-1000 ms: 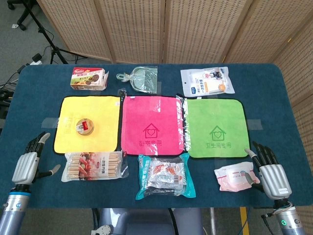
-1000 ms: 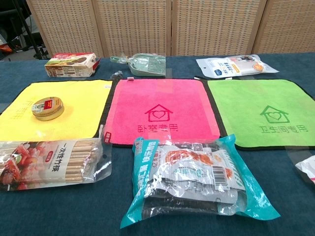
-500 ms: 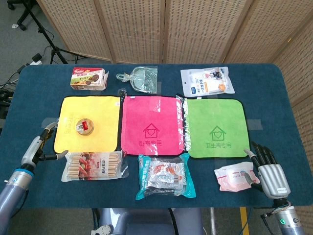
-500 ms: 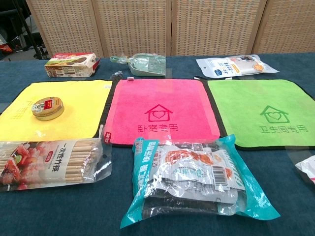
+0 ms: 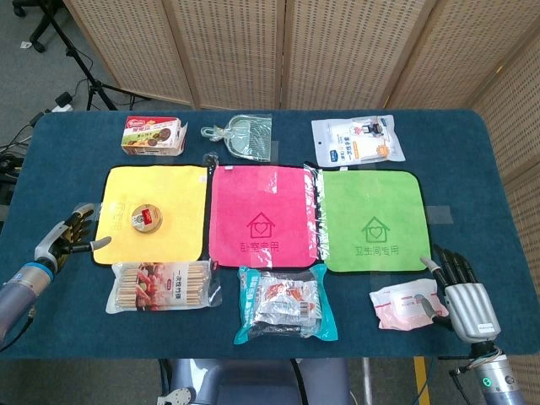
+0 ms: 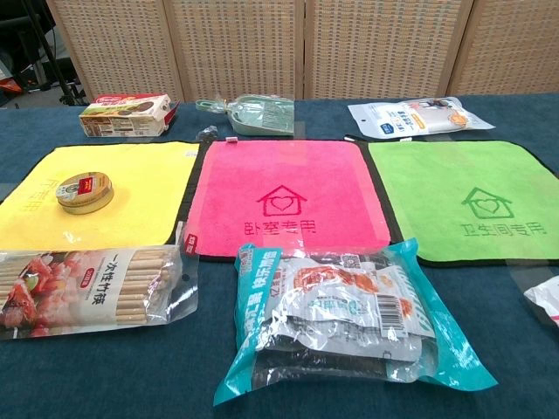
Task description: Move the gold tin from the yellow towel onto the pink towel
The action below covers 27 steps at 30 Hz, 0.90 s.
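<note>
Head view shows our left hand (image 5: 66, 239) empty, fingers apart, at the yellow towel's (image 5: 181, 190) left edge; our right hand (image 5: 467, 297) lies open. The gold tin (image 5: 147, 218) sits mid-towel. Reaching in low, we risk snagging the towel and dragging the tin.

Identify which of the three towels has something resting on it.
The yellow towel: the gold tin sits on it; the pink and green towels are bare.

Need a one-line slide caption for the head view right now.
Gold tin sits on the yellow towel; left hand open beside it, pink towel bare.
</note>
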{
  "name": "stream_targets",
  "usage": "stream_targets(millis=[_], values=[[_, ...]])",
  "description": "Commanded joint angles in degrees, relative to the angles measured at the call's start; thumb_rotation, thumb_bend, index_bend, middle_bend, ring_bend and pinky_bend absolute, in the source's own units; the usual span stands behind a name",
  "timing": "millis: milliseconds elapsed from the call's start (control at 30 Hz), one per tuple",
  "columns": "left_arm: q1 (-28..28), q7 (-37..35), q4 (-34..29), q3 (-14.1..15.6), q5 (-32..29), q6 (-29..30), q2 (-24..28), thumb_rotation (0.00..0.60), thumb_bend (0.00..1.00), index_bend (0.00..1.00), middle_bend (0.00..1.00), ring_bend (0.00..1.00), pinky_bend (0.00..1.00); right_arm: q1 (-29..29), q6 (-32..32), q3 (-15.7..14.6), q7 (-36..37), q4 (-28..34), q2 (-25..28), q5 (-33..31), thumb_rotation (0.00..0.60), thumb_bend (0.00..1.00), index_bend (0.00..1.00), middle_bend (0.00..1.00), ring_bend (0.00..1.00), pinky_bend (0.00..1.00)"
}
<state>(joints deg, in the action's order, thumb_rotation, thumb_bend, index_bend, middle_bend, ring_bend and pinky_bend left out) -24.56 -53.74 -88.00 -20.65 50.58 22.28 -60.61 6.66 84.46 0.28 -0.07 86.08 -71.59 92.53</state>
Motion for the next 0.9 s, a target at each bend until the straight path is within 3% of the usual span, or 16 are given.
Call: stream_targets(millis=[33, 900], values=[[-0.42, -0.77, 2.28, -0.7, -0.29, -1.62, -1.53, 0.6, 0.21, 0.06, 0.0, 0.0, 0.0, 0.05, -0.07, -0.01, 0.03, -0.02, -0.03, 0.02, 0.6, 0.36, 0.15, 0.0, 0.0, 0.07], [-2.48, -0.18, 6.04, -5.82, 1.66, -5.64, -8.14, 0.6, 0.21, 0.06, 0.0, 0.0, 0.0, 0.14, 0.01, -0.16, 0.04, -0.18, -0.31, 0.37, 0.6, 0.36, 0.15, 0.0, 0.0, 0.07]])
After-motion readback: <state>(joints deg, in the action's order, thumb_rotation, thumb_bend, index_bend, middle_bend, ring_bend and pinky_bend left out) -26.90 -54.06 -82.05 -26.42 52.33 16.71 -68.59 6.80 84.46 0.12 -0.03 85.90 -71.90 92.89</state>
